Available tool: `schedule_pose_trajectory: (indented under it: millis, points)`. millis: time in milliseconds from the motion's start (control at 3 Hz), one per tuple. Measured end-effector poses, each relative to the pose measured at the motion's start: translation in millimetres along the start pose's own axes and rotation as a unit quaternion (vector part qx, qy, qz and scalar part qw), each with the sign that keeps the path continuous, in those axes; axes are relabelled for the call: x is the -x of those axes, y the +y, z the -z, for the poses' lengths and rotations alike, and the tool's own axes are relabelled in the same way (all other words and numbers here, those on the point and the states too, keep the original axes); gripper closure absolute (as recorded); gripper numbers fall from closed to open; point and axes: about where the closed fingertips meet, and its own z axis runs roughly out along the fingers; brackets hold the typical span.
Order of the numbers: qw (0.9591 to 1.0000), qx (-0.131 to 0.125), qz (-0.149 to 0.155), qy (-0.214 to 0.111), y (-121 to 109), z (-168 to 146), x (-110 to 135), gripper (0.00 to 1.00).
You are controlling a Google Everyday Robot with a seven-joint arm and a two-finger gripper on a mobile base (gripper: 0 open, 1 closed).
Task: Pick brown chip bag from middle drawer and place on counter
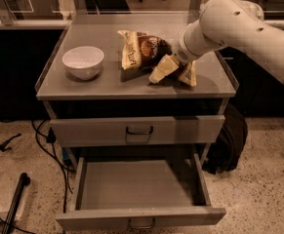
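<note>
The brown chip bag (144,48) lies on the counter (107,84), right of centre, with its cream left end towards the white bowl. My gripper (174,77) is low over the bag's right end. One of its pale fingers (163,68) shows in front of the bag, and the gripper is open. The white arm hides the wrist and part of the bag. The middle drawer (141,217), the lowest one in view, is pulled out, and nothing shows inside it.
A white bowl (83,61) stands on the counter's left side. The drawer with the dark handle (139,129) is closed. Cables (44,140) and a dark pole lie on the floor at the left. A black bag (229,140) sits by the cabinet's right side.
</note>
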Motion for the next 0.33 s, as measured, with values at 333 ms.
schedule_pose_trajectory:
  millis: [333]
  points:
    - [1.0000, 0.000, 0.000, 0.000, 0.0, 0.0, 0.0, 0.00]
